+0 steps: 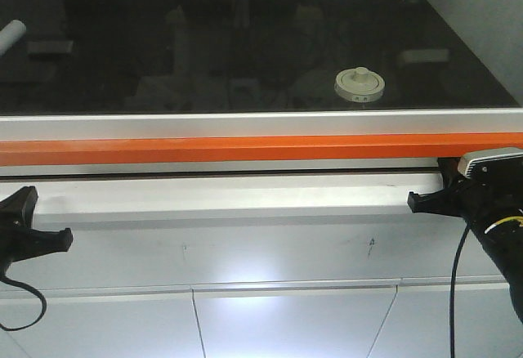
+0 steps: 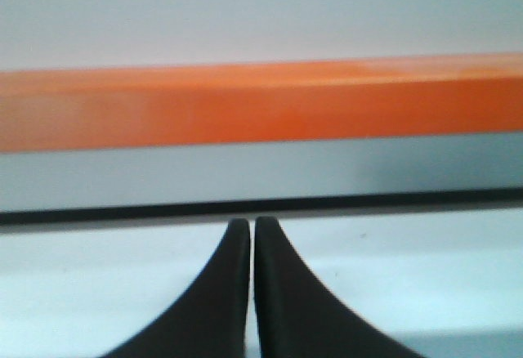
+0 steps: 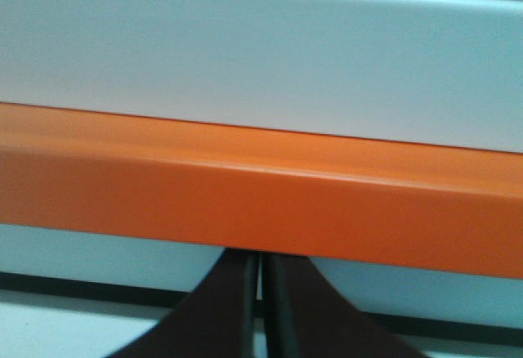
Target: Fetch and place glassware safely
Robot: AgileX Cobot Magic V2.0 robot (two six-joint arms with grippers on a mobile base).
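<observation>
- Glassware (image 1: 359,84) is the goal, but neither arm has it. It stands alone on the black tabletop (image 1: 204,55), toward the right and near the front edge. It shows mostly as a wide off-white lid with a central knob.
- On the left gripper (image 2: 251,224), the two dark fingers lie together with only a hairline between them and hold nothing. It sits below table level, pointing at the bench front.
- The right gripper (image 3: 260,260) is likewise closed to a sliver and empty. It is nosed in close under the orange rail (image 1: 204,149), with its tip at the white ledge (image 1: 229,196).
- Both arms are low with their fingers closed, probably so nothing catches on the bench front.
- Outward from the fingers come the ledge, the orange rail, a pale metal edge and then the glossy tabletop. Any reach must rise over that lip first.
- The right arm is the nearer one, so I judge it the likelier to do the fetching. It would need to open wide, then close gently on the glass body below the lid.
- A white cylinder (image 1: 10,36) lies at the far left of the tabletop, well apart, and is not the target.
- Fetching has not begun.
</observation>
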